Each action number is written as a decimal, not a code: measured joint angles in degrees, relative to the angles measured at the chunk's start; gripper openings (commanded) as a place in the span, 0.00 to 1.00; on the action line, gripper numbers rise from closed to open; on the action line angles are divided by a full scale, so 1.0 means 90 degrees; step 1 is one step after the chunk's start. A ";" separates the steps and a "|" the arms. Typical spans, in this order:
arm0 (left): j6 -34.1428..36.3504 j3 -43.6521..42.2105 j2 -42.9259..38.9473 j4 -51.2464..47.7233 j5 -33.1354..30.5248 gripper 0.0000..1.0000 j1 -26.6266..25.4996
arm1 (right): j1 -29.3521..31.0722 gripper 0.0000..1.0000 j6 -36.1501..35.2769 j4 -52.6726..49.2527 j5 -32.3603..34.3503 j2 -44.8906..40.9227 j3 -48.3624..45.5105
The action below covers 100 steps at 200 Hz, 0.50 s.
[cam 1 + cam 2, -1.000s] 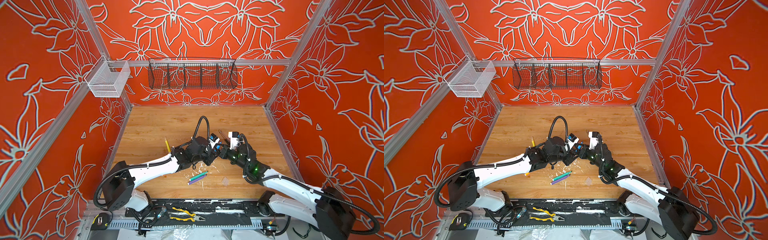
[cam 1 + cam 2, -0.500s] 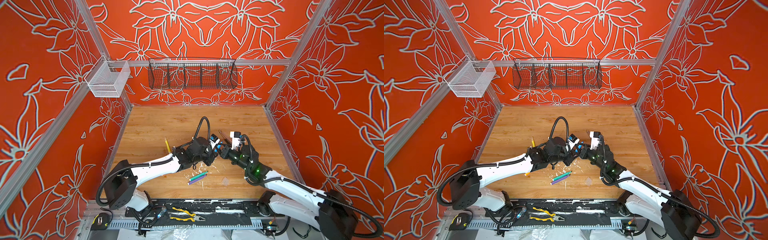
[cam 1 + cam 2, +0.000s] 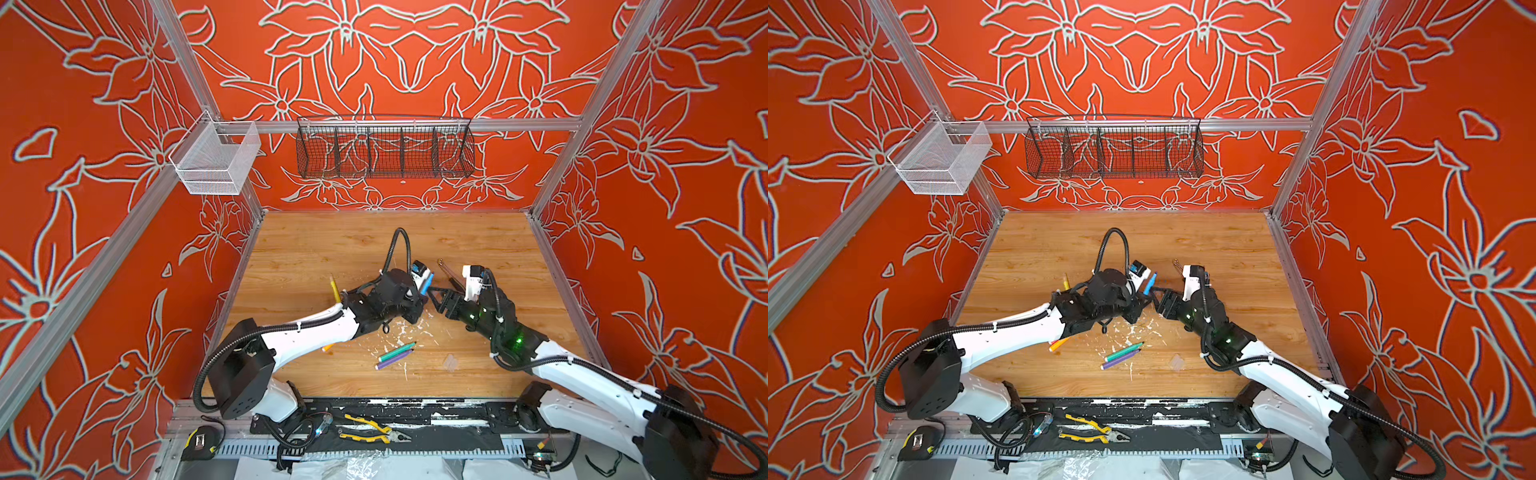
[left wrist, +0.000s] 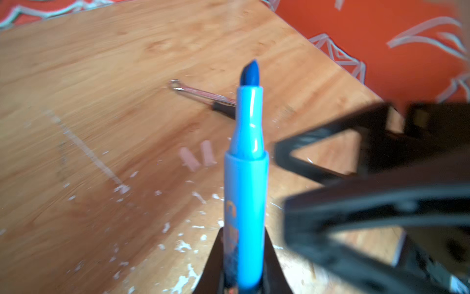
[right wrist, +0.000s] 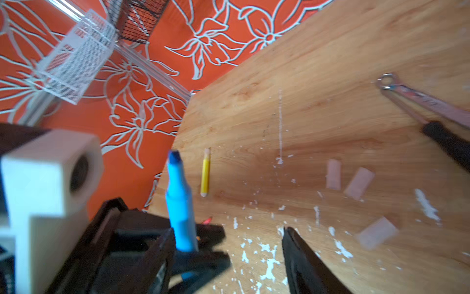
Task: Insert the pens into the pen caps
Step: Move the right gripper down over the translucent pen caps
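My left gripper (image 4: 244, 254) is shut on the lower barrel of the uncapped blue pen (image 4: 248, 178), whose tip points up and away, above the middle of the table (image 3: 426, 282). My right gripper (image 5: 227, 234) stands open right beside the pen (image 5: 180, 201), with nothing between its fingers. In both top views the two grippers meet tip to tip (image 3: 434, 297) (image 3: 1158, 301). The yellow pen (image 3: 334, 289) lies behind the left arm. Green (image 3: 397, 351) and purple (image 3: 392, 360) pens lie side by side in front. Clear pen caps (image 5: 333, 174) (image 5: 359, 183) (image 5: 376, 233) lie on the wood.
A dark-handled metal tool (image 3: 449, 274) lies just behind the grippers. An orange pen (image 3: 1059, 344) pokes out from under the left arm. Another clear cap (image 3: 450, 362) lies front right. Yellow pliers (image 3: 374, 430) and a tape measure (image 3: 199, 442) sit past the front edge. Wire baskets (image 3: 384, 149) (image 3: 216, 160) hang on the walls.
The left jaws have closed on the blue pen. The right jaws have opened beside it. Both arms stay close together over the middle of the table.
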 measured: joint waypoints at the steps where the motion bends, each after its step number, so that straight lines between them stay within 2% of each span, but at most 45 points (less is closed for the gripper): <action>1: -0.0012 -0.0007 -0.0002 0.0000 -0.0012 0.00 0.0022 | 0.0002 0.68 0.0000 -0.0029 0.0010 0.0002 0.0012; 20: -0.0415 -0.0189 -0.0165 -0.0049 -0.0270 0.00 0.0622 | 0.0000 0.61 -0.0056 -0.0704 0.0423 0.0214 0.0440; 36: -0.0653 -0.0274 -0.0274 -0.0192 -0.0641 0.00 0.0899 | 0.0000 0.57 -0.0112 -0.1270 0.0726 0.0687 0.0947; 51: -0.0777 -0.0294 -0.0359 -0.0306 -0.0848 0.00 0.0916 | 0.0000 0.52 -0.0151 -0.1800 0.0945 0.1299 0.1464; 100: -0.0940 -0.0389 -0.0707 -0.0376 -0.1090 0.00 0.0867 | 0.0000 0.50 -0.0044 -0.3470 0.1341 0.3468 0.2883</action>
